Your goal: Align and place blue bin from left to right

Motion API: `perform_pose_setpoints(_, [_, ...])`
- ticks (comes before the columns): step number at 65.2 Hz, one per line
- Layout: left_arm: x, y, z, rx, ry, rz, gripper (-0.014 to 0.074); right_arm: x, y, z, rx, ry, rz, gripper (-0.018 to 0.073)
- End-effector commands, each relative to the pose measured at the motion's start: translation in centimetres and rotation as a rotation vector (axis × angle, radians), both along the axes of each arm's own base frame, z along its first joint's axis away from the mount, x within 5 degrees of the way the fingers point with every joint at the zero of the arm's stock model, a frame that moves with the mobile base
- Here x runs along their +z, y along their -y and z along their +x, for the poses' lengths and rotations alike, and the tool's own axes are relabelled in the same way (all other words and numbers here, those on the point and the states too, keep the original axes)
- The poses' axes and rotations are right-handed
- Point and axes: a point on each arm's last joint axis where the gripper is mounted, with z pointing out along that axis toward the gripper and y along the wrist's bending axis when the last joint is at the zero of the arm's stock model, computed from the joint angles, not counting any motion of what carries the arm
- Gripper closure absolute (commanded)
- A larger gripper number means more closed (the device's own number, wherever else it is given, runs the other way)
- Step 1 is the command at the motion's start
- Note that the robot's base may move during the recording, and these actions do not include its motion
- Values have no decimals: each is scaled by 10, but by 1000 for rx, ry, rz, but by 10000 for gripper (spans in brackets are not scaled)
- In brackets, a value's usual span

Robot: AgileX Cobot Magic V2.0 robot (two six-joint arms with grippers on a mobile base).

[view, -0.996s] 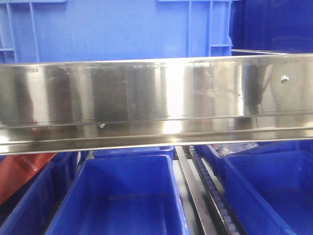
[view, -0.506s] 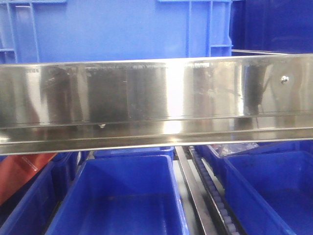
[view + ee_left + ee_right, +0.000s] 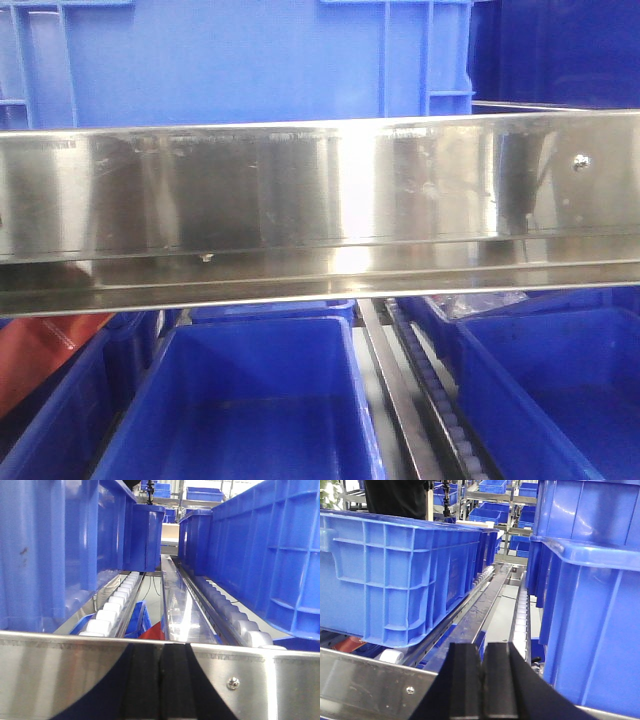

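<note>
The blue bin point(image 3: 230, 60) fills the top of the front view behind a steel rail; its flat wall has raised vertical ribs. The same bin is on the right in the left wrist view point(image 3: 270, 555) and on the left in the right wrist view point(image 3: 395, 575), resting on rollers. My left gripper point(image 3: 161, 680) is shut with nothing in it, low in front of the rail, facing the gap left of this bin. My right gripper point(image 3: 482, 680) is shut and empty too, facing the gap on the bin's right.
A polished steel rail point(image 3: 320, 200) crosses the front of the shelf. Roller tracks point(image 3: 112, 610) and a flat divider point(image 3: 177, 605) run back. Neighbouring blue bins stand at left point(image 3: 55, 550) and right point(image 3: 590, 605). Open blue bins point(image 3: 250, 400) sit on the lower level.
The reflections on the rail have shifted. Nothing else moved.
</note>
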Motion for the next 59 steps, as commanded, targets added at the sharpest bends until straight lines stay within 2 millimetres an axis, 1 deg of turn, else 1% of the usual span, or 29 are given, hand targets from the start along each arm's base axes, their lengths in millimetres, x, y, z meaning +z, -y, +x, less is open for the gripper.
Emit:
perform_pose_setpoints(1, [4, 0, -1, 3, 41, 7, 707, 2, 0, -1, 0, 34, -7, 630])
perform_pose_setpoints(45, [4, 0, -1, 3, 41, 7, 707, 2, 0, -1, -1, 32, -7, 630])
perform_pose_setpoints(49, [4, 0, -1, 3, 41, 7, 707, 1, 1, 0, -12, 30, -17, 630])
perform_pose_setpoints(59, [4, 0, -1, 3, 41, 7, 707, -7, 2, 3, -84, 28, 48, 630])
